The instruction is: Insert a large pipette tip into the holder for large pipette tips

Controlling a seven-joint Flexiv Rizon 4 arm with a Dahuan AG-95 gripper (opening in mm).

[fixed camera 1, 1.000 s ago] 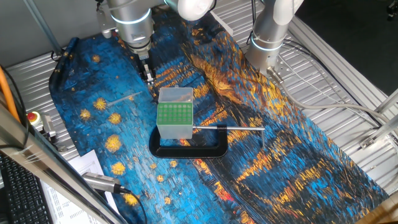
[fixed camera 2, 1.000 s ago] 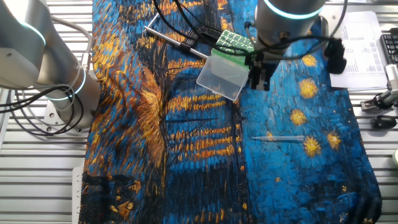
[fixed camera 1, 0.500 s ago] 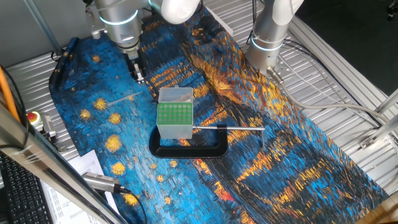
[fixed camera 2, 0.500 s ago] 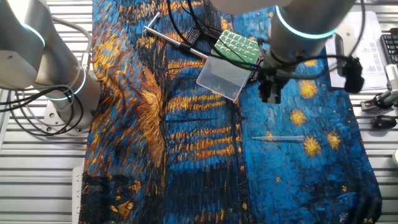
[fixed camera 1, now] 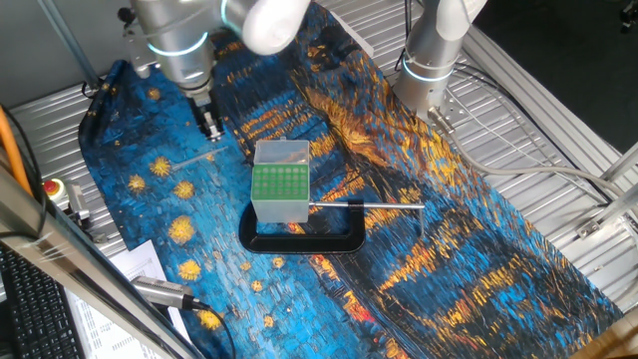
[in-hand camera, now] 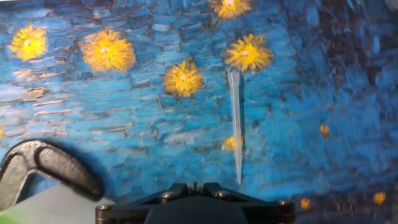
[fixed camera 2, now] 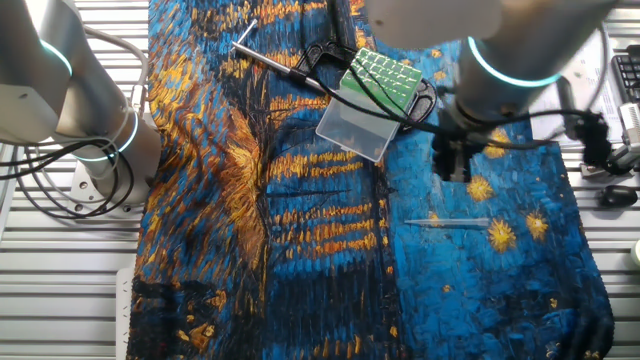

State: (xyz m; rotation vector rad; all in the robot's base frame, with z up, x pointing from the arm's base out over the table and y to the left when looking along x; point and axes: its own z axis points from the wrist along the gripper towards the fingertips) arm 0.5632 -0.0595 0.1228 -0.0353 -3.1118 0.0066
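The large pipette tip [fixed camera 1: 199,158] lies flat on the blue painted cloth, left of the holder; it also shows in the other fixed view [fixed camera 2: 448,224] and in the hand view [in-hand camera: 236,124], point toward the camera. The holder [fixed camera 1: 281,150] is a frosted box with a green holed plate [fixed camera 1: 279,182], held in a black C-clamp [fixed camera 1: 304,242]; it shows in the other fixed view [fixed camera 2: 360,122] too. My gripper [fixed camera 1: 210,127] hangs above the cloth between holder and tip, just short of the tip, also seen in the other fixed view [fixed camera 2: 455,165]. Its jaws [in-hand camera: 194,185] look shut and empty.
The clamp's metal rod [fixed camera 1: 364,206] sticks out right of the holder. A silver pen-like cylinder [fixed camera 1: 159,291] lies at the cloth's near left edge. A second arm's base [fixed camera 1: 429,60] stands at the back right. Papers and a keyboard [fixed camera 1: 30,309] lie off the cloth.
My gripper has moved away from the holder's side toward the pipette tip, staying shut. The tip and the holder have not moved.
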